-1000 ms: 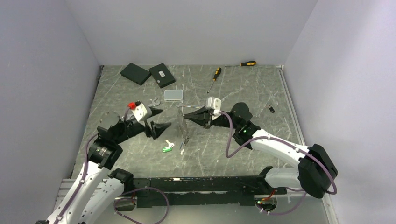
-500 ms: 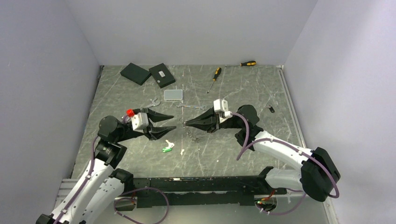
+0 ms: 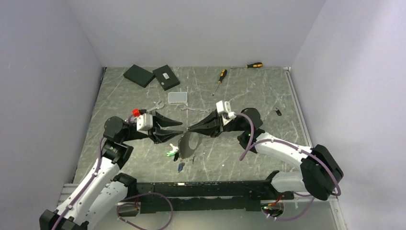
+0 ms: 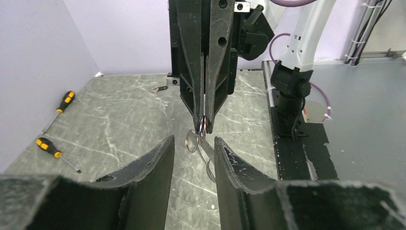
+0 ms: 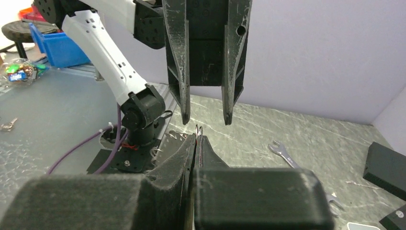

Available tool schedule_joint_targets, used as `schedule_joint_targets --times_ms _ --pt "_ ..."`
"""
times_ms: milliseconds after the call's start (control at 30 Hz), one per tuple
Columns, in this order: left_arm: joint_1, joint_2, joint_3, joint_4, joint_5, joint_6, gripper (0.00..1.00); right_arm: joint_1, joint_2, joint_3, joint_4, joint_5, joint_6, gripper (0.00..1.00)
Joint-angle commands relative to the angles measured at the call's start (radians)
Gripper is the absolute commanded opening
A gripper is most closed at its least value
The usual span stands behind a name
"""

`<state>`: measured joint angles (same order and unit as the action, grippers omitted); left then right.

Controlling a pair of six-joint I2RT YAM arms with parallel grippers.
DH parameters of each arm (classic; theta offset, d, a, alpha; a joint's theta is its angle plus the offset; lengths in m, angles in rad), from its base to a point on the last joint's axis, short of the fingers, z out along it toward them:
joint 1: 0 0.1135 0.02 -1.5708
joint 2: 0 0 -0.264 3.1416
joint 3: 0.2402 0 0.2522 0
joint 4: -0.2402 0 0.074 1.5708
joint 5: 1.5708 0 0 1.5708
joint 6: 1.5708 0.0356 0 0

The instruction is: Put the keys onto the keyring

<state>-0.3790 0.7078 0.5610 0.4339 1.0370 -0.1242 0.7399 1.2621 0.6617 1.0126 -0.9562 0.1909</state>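
Toward the back of the tabletop (image 3: 268, 91), lying flat and alone: a small clear box (image 3: 177, 97), contents not to be made out from above (too small, too pale against the stone). Further back, side by side: two flat black cases (image 3: 139, 75), both shut, insides hidden. Off the tabletop, caught in the right wrist view: a blue bin (image 5: 52, 50), whatever is inside out of sight. Pinched between the fully closed tips of the right tool (image 3: 189, 129): the keyring (image 3: 180, 146), a broad, flat, grey disc with a large hole, far wider than any key nearby, hanging down from the grip and showing from above as a broad tilted oval. From the right wrist, a sliver of metal showing past the tips and part of the disc to their left. Facing it tip to tip, just beside the top of the disc: the left tool (image 3: 178, 129), fingers parted by a moderate gap and gripping nothing. On the stone just left of the disc: a green-tagged key (image 3: 170, 153) with a pale piece against it; nearer the arm bases, a blue-headed key (image 3: 180, 166). Cannot tell whether any key already hangs on the keyring. Elsewhere toward the back: two yellow-and-black screwdrivers (image 3: 219, 76) and two silver spanners (image 3: 194, 109).
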Motion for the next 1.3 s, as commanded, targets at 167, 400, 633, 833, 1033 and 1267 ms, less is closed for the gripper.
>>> schedule_joint_targets --times_ms 167,400,633,833,1033,1267 --pt "-0.009 0.037 0.011 0.04 0.052 -0.049 0.39 -0.001 0.041 0.062 0.205 -0.037 0.093 0.0" --pt "-0.012 0.065 0.016 0.066 0.054 -0.068 0.32 0.007 0.067 0.066 0.243 -0.046 0.118 0.0" --pt "-0.015 0.073 0.017 0.077 0.063 -0.068 0.2 0.016 0.095 0.07 0.29 -0.047 0.151 0.0" --pt "-0.017 0.07 0.025 0.053 0.068 -0.063 0.0 0.02 0.111 0.071 0.309 -0.05 0.179 0.0" --pt "-0.018 0.071 0.105 -0.213 0.065 0.063 0.0 0.028 0.066 0.091 -0.013 -0.011 0.037 0.06" --pt "-0.018 0.076 0.167 -0.405 0.036 0.221 0.0 0.046 -0.054 0.16 -0.531 0.108 -0.293 0.42"
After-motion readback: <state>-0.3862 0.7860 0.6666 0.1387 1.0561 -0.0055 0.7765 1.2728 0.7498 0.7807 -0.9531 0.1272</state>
